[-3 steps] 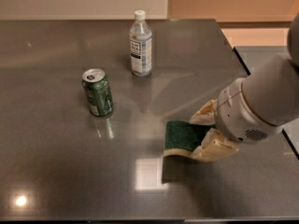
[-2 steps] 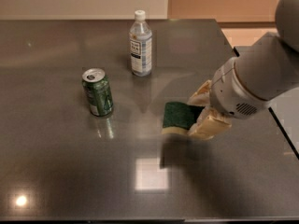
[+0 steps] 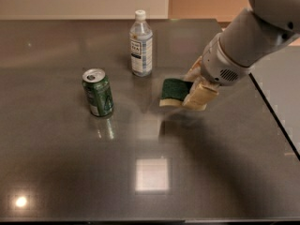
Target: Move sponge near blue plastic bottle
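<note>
The sponge (image 3: 173, 92), dark green on top with a pale yellow layer beneath, is held in my gripper (image 3: 193, 89), which is shut on its right end and carries it just above the dark table (image 3: 70, 163). The blue plastic bottle (image 3: 141, 44), clear with a white cap and a white-and-blue label, stands upright at the back centre. The sponge hangs a short way to the right of and in front of the bottle, not touching it. My arm comes in from the upper right.
A green drink can (image 3: 98, 92) stands upright left of the sponge, in front and to the left of the bottle. The table's right edge (image 3: 274, 111) runs diagonally under my arm. A bright light reflection lies on the tabletop at the front centre.
My gripper has carried the sponge up and away from the front of the table, toward the bottle. The bottle and the can have not moved.
</note>
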`<state>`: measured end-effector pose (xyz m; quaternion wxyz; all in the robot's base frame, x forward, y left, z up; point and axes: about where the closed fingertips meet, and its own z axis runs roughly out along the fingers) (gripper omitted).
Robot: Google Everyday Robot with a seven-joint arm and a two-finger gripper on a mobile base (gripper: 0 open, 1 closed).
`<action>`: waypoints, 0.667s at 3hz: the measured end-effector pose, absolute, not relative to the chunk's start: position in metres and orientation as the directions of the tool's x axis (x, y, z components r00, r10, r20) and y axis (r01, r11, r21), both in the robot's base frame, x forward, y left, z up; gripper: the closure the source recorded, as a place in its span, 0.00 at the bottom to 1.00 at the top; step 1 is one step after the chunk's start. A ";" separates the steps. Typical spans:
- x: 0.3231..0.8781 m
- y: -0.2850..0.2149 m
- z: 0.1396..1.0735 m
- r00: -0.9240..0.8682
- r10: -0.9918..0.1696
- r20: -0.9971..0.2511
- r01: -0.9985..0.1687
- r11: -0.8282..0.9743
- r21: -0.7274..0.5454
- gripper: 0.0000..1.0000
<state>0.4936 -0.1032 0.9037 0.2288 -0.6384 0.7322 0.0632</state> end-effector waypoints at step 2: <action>0.553 -0.094 0.890 -0.091 -0.910 -0.404 -0.969 0.175 -0.176 1.00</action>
